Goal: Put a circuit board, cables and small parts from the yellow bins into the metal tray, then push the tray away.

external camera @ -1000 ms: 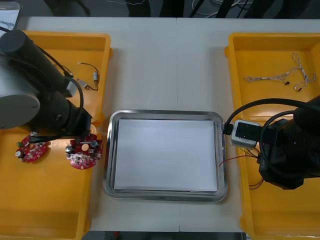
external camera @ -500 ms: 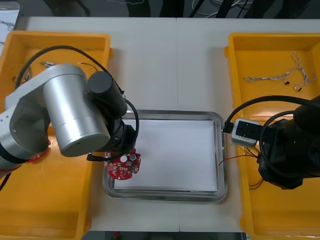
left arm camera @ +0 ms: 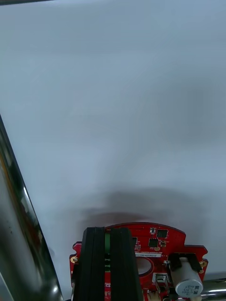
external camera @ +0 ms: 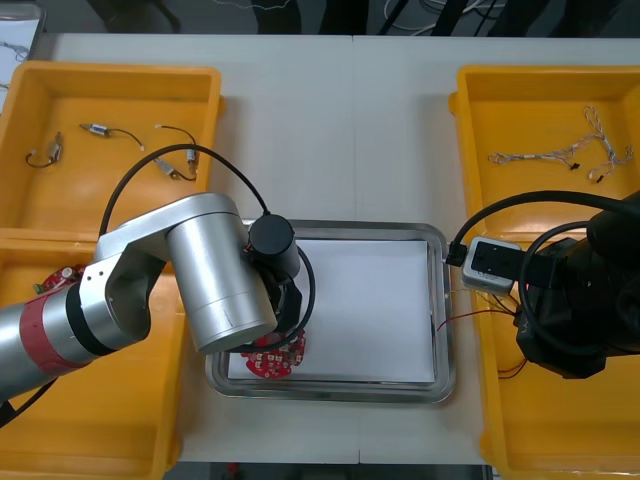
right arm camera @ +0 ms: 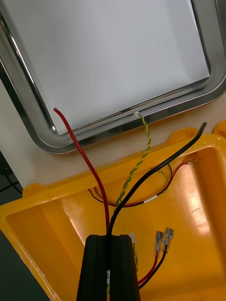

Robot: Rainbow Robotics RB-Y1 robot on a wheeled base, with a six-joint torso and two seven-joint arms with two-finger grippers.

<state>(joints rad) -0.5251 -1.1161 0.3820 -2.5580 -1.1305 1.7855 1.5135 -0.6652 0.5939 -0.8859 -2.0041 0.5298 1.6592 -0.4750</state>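
A light table [external camera: 330,120] is being shown from above, with yellow bins [external camera: 120,75] along its left and right edges. A metal tray [external camera: 330,227], lined white, is being presented between them, within reach of both arms. The left gripper [left arm camera: 107,231] is being held low over the tray's near-left corner, clenched on the edge of a round red circuit board [left arm camera: 162,237]. The board is being carried close over the white lining, apparently for setting down; contact cannot be told. The right gripper [right arm camera: 112,237] is being parked over the near right bin [external camera: 560,440], pinched on a black cable [right arm camera: 160,167]. A red cable [right arm camera: 82,155] is rising alongside it, seemingly being readied for delivery next.
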